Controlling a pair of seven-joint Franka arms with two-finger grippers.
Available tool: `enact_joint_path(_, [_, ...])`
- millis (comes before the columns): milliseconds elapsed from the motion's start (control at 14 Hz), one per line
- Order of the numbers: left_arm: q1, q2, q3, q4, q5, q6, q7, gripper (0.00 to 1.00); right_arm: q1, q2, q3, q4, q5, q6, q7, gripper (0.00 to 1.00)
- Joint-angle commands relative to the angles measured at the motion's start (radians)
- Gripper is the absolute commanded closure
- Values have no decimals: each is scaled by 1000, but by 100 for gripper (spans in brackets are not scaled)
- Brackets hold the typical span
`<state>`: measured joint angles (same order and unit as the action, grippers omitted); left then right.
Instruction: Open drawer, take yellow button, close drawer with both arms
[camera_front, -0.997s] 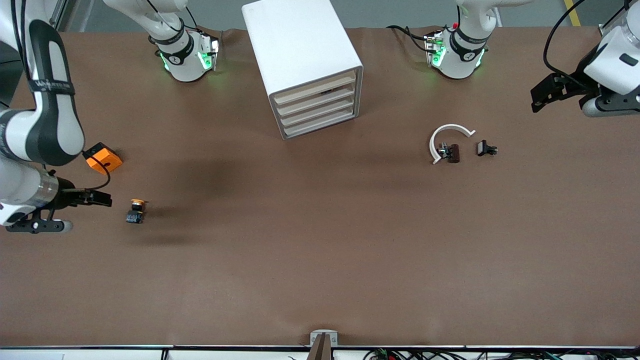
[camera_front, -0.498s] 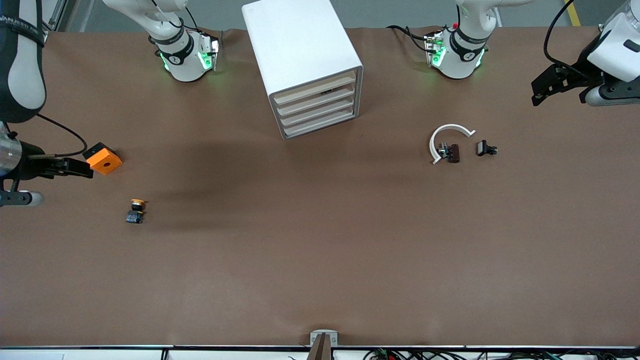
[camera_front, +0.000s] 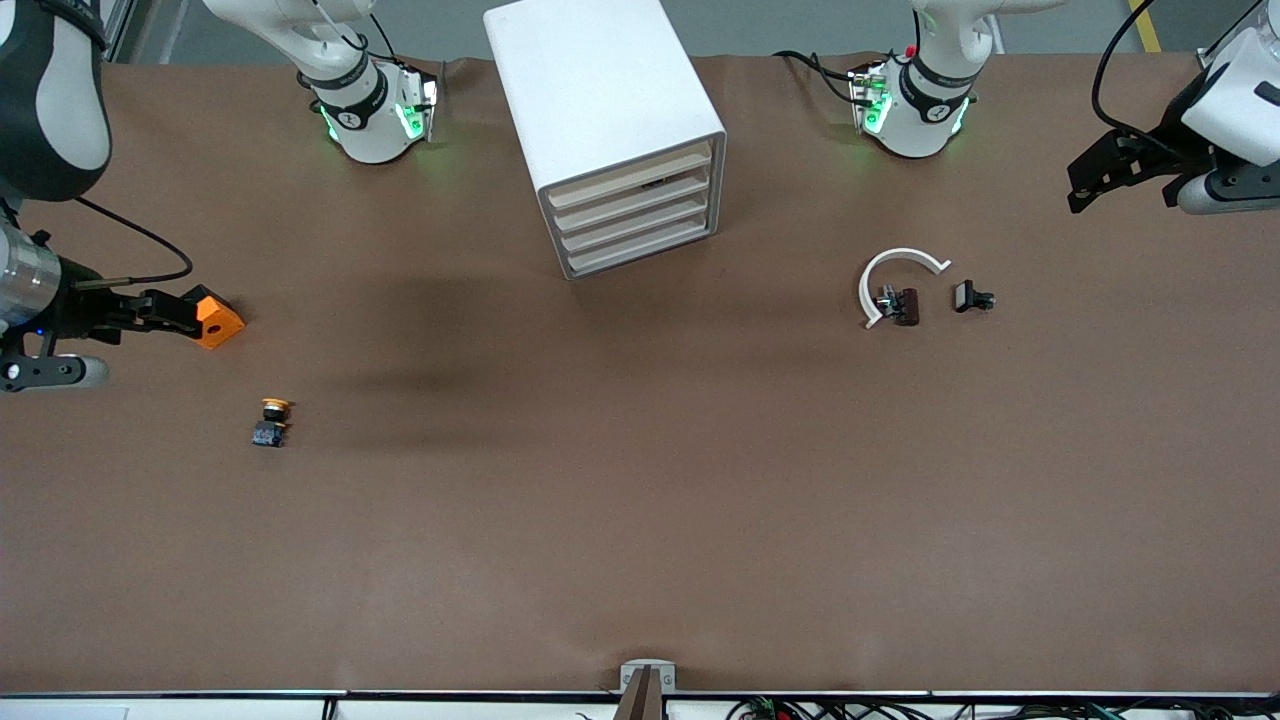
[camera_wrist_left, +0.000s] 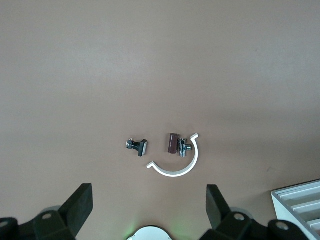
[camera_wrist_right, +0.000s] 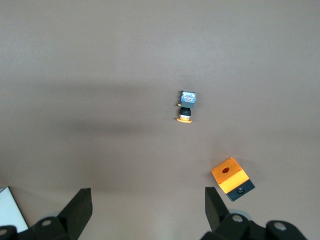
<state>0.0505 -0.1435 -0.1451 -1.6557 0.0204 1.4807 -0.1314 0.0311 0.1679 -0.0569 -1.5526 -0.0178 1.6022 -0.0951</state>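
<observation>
Button (camera_front: 272, 421) lies out on the table, near the front, by the right arm's end; drawer (camera_front: 632, 177) looks shut. Right gripper (camera_front: 172, 313), empty and wide, has lifted away over the orange block (camera_front: 219, 319). Left gripper (camera_front: 1095, 178), wide too, waits aloft. Task looks finished.

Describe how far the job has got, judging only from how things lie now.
Apparently finished. The button lies out on the table, and the top drawer sits flush in the cabinet. Nothing is in hand: the right gripper hangs open over the orange block; the left gripper hangs open at its end. Nothing visible remains.
</observation>
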Motion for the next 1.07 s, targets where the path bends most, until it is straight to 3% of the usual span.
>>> enact_joint_path(0, [19,-25,7,-21,-22,13,27,0,-3,-8,-4,11,12,-16,11,0])
enact_joint_path(498, [17,-22,6,-16,-25,17,27,0,3,2,-11,158,9,-51,9,0])
enact_joint_path(712, [15,-19,6,-18,-25,18,27,0,-17,-10,-11,163,15,-149,9,0])
enact_joint_path(997, [15,-15,6,-18,-25,21,26,0,-20,-51,-12,154,12,-175,11,0])
